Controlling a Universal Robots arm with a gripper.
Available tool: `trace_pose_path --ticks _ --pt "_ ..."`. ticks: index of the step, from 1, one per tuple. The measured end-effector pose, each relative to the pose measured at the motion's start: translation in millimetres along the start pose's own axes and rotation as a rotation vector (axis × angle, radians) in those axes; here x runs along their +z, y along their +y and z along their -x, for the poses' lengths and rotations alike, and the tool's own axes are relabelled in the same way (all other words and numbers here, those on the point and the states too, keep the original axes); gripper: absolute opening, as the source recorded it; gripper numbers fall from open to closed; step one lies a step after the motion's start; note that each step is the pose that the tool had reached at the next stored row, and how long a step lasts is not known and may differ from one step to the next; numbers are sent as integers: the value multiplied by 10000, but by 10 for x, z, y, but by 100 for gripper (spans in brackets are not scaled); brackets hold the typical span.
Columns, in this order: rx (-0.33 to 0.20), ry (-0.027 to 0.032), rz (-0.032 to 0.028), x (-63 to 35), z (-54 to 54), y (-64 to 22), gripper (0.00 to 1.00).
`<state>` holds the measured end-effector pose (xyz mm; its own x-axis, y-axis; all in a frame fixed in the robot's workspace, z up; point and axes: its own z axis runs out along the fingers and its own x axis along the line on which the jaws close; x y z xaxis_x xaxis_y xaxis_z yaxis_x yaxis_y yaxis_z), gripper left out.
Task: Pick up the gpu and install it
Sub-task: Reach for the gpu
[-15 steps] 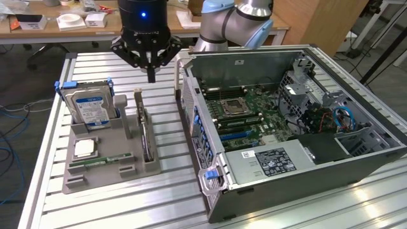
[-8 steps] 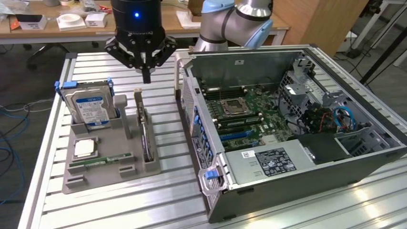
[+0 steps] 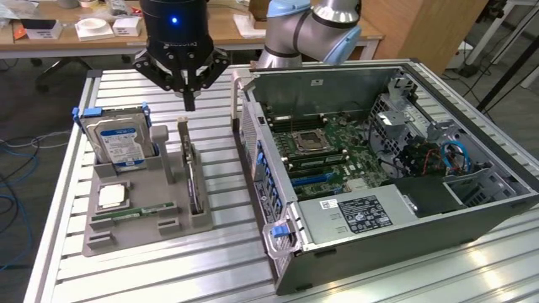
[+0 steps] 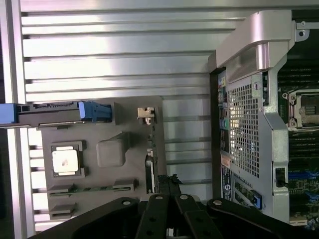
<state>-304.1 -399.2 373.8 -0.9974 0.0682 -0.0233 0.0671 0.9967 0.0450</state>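
A ribbed aluminium table fills the foreground, with a cluttered wooden desk behind it.

The gpu stands on its long edge in a slot along the side of a grey moulded holder tray that faces the computer case. It is seen almost edge-on, so it reads as a thin dark sliver. Its cooler face is hard to make out and its lower edge is sunk in the slot. The silver end bracket rises at the far end of the card.

Just above that bracket end, apart from it, hangs the gripper. Its black fingers are pinched together into a single point with nothing between them. In the wrist view the card's top edge lies just beyond the fingertips.

Elsewhere in the tray a hard drive with a blue-and-white label stands upright between blue rails. A square metal-capped processor lies flat, and a narrow green memory stick lies in a groove.

On the exterior view's right, just beside the tray, the computer case lies open (grey sheet steel, perforated at the rear). Inside it are a green motherboard, a bare processor socket and blue cables. Its near corner is just inside the picture's edge.

The pale blue-and-grey arm rises behind the case and runs out past the top of the exterior view.
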Motion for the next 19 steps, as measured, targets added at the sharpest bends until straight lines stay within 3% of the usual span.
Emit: trace_pose_path --ticks 15,19 --pt "0 2 -1 4 -272 -19 11" --pt "0 -1 0 5 -285 -20 11"
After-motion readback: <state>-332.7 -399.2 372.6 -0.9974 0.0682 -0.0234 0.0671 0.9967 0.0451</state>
